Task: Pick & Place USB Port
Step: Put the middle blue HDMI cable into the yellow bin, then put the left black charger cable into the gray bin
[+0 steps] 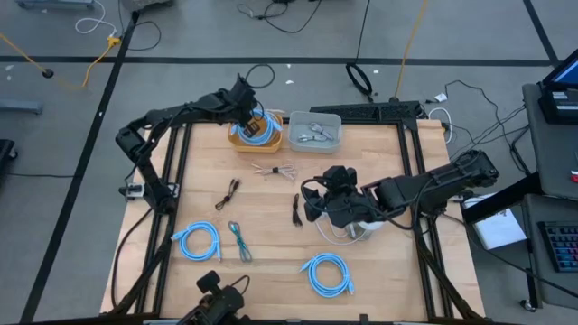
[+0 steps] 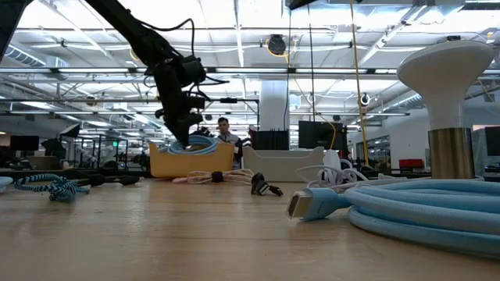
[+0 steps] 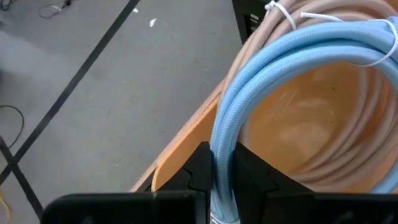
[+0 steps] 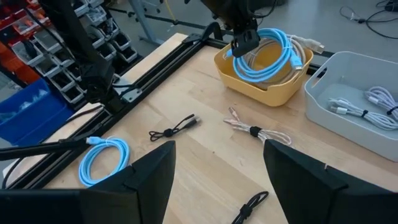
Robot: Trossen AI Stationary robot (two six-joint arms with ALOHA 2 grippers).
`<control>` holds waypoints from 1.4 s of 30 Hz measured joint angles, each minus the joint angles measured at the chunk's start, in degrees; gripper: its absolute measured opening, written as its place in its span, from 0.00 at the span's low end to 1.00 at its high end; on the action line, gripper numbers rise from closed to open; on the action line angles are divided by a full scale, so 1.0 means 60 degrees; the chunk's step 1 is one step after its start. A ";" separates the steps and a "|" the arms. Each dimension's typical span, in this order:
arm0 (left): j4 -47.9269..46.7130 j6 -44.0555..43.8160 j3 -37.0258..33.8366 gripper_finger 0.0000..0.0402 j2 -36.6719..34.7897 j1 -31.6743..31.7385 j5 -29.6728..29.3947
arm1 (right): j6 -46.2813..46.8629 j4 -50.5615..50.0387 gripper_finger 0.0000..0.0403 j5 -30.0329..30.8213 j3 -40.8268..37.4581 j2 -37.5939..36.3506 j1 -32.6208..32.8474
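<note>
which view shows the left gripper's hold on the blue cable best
The left wrist view: the left gripper is shut on the blue cable over the yellow bin. The right wrist and high views show it small; the low view from the side.

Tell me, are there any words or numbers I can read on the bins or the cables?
None can be read.
Yellow bin: no writing shows.
Grey bin: no writing shows.
Blue cable in the left gripper: plain, no print.

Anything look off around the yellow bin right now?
The light blue cable coil sits tilted over the yellow bin rim, not settled inside, pinched in the left tool. Nothing spilled.
</note>
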 joint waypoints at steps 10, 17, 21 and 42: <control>-0.0466 0.0033 0.0007 0.27 0.0000 -0.0010 -0.0450 | -0.0065 0.0076 0.59 -0.0002 0.0000 -0.0002 -0.0051; -0.0652 0.0045 0.0007 0.23 -0.0258 0.0146 -0.0821 | -0.0065 0.0080 0.59 -0.0004 0.0000 -0.0002 -0.0047; -0.0483 0.0221 0.0007 0.19 -0.0712 0.0101 -0.0486 | -0.0065 0.0085 0.59 -0.0004 0.0000 -0.0002 -0.0047; -0.5335 -0.1326 0.0011 0.33 -0.4838 -0.3261 0.3231 | -0.0987 0.0405 0.59 -0.0773 0.0000 -0.0002 -0.0047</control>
